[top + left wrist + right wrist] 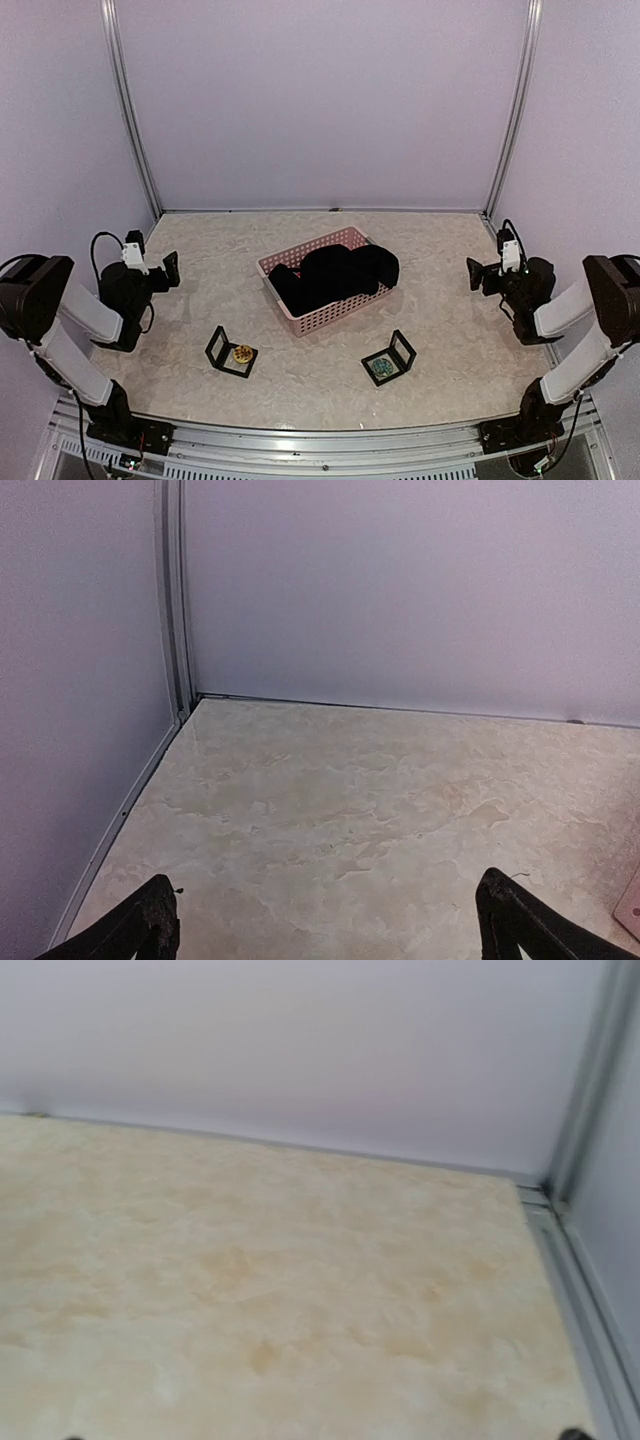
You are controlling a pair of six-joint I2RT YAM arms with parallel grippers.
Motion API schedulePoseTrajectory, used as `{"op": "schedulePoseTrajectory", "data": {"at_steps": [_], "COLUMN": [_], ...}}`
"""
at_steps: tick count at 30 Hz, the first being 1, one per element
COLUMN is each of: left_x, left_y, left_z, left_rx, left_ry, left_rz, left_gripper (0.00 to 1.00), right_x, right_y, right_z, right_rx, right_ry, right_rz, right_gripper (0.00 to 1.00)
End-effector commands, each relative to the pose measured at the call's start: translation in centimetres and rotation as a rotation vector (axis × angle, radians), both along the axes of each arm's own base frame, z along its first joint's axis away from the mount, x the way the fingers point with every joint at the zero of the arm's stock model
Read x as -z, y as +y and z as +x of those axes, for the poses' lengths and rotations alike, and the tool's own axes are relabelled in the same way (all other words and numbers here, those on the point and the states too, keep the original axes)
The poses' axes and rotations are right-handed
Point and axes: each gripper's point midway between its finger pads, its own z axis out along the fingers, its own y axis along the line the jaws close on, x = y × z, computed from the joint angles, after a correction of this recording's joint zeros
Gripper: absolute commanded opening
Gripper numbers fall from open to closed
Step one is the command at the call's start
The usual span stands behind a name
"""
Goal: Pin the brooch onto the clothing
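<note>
The clothing [335,274] is a black garment bundled up inside a pink basket [334,312] at the table's middle; no star mark or badges show. An orange-yellow brooch [243,353] lies in an open black box at front left. A teal brooch [381,368] lies in a second open black box at front right. My left gripper [172,268] hangs over the left side of the table, open and empty; its fingertips [150,925] stand wide apart in the left wrist view. My right gripper [475,273] hangs at the right side, open and empty, only its tips showing in the right wrist view.
The table has a beige marbled top [440,330]. Lilac walls with metal corner rails [130,110] close it on three sides. A corner of the pink basket [632,905] shows at the left wrist view's right edge.
</note>
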Motion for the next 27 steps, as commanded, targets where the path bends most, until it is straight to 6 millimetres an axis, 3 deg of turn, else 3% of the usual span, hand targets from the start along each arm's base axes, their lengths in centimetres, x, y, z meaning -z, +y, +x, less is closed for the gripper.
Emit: {"op": "schedulePoseTrajectory", "data": {"at_steps": [1,2,4,7,8,9,12,15,18,21,22,27], "left_x": [-0.9,-0.8,-0.8,-0.7,-2.1,-4.9,-11.5,-14.1,-15.0,-14.4,-14.3,-13.2], "left_y": [-0.3,-0.3,-0.2,-0.7,-0.9,-1.7,-5.5,-9.7,-14.5,-18.1,-19.0,-21.7], "left_z": [0.0,0.1,0.1,1.5,2.3,2.3,1.9,2.8,2.7,1.2,0.5,-2.7], "left_rx": [0.040,0.041,0.031,-0.040,-0.094,-0.111,-0.037,0.096,0.214,0.283,0.302,0.370], "left_ry": [-0.035,-0.027,-0.029,0.057,0.072,0.030,-0.118,-0.096,-0.017,0.044,0.059,0.142], "left_rz": [0.000,0.001,0.005,0.051,0.072,0.104,0.041,-0.049,-0.099,-0.162,-0.182,-0.207], "left_gripper": [0.99,0.99,0.99,0.99,0.99,0.99,0.99,0.99,0.99,0.99,0.99,0.97], "right_x": [-4.6,-6.9,-9.1,-10.4,-10.6,-10.4,-9.4,-7.3,-2.9,0.6,2.0,4.8], "right_y": [2.6,3.7,6.8,13.3,17.0,19.7,27.2,32.4,35.5,37.4,37.8,38.6], "right_z": [2.3,2.9,2.8,2.2,1.2,0.4,-2.6,-5.3,-7.8,-8.9,-9.1,-9.2], "right_rx": [-0.163,-0.227,-0.400,-0.599,-0.688,-0.747,-0.961,-1.135,-1.263,-1.351,-1.375,-1.423], "right_ry": [0.058,0.058,0.100,0.199,0.221,0.239,0.262,0.259,0.267,0.305,0.335,0.394], "right_rz": [0.050,0.105,0.194,0.200,0.143,0.070,-0.159,-0.404,-0.678,-0.840,-0.867,-0.938], "right_gripper": [1.00,0.96,0.83,0.76,0.76,0.77,0.79,0.82,0.85,0.84,0.83,0.73]}}
